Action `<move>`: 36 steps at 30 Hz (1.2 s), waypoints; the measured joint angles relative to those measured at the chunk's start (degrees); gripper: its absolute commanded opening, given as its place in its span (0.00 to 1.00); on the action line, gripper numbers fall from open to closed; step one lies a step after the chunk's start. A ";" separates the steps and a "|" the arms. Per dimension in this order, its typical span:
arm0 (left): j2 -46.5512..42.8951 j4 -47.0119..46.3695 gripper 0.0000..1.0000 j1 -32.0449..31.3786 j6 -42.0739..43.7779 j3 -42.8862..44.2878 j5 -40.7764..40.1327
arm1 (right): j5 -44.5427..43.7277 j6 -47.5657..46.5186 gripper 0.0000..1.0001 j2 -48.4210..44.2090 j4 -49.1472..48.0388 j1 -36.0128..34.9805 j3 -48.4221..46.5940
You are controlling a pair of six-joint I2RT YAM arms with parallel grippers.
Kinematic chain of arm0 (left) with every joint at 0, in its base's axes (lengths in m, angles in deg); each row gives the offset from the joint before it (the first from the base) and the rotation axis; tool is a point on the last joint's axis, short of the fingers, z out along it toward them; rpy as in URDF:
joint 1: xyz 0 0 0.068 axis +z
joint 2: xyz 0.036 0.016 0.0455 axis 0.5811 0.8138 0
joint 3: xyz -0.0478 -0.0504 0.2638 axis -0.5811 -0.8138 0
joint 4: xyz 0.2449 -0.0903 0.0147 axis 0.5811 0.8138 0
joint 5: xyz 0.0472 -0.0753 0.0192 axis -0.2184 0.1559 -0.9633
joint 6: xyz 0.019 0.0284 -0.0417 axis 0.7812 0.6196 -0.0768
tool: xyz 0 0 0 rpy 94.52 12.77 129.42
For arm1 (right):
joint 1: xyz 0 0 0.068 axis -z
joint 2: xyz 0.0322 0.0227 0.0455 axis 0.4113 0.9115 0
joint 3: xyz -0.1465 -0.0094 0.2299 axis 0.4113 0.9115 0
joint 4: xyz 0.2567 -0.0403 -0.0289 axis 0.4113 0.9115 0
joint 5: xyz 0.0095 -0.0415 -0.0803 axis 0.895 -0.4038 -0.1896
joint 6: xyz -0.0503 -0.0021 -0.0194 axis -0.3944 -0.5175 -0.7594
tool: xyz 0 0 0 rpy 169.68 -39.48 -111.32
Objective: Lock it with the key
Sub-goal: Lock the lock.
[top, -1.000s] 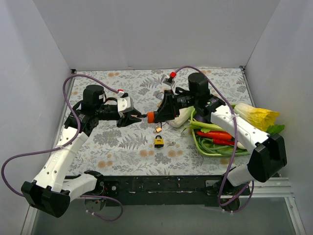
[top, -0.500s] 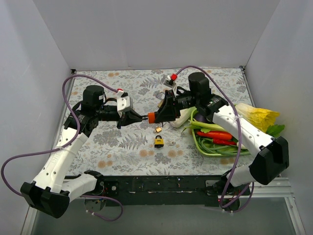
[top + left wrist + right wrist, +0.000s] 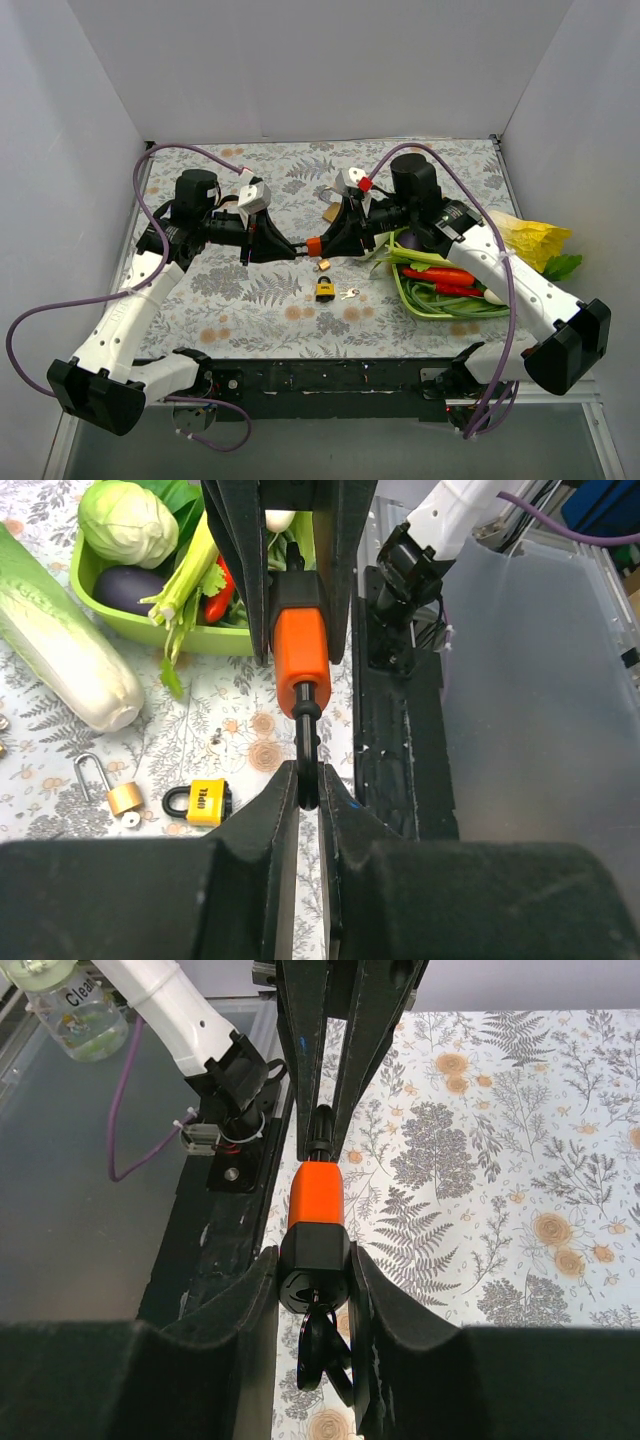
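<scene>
Right gripper (image 3: 315, 1275) clamps the orange padlock (image 3: 313, 244) body, left gripper (image 3: 308, 792) pinches its shackle (image 3: 308, 742), bracing it mid-air for turning the key (image 3: 320, 1348)

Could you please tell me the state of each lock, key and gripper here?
orange padlock: held aloft between both grippers.
left gripper: shut on orange padlock.
right gripper: shut on orange padlock.
yellow padlock: closed, lying flat.
brass padlock: open, lying flat.
small key: lying loose.
</scene>
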 measured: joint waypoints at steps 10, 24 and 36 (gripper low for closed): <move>0.02 -1.46 0.00 0.35 -4.17 -0.13 0.55 | -2.01 -1.05 0.01 -0.66 0.66 -0.98 0.00; -1.14 -10.73 0.00 -0.35 -12.26 -4.37 0.11 | -4.61 6.29 0.01 0.59 -2.27 -2.91 0.24; -2.12 -15.45 0.00 -0.46 -17.05 -6.67 -1.16 | -4.68 6.97 0.01 1.68 -1.49 -2.95 0.63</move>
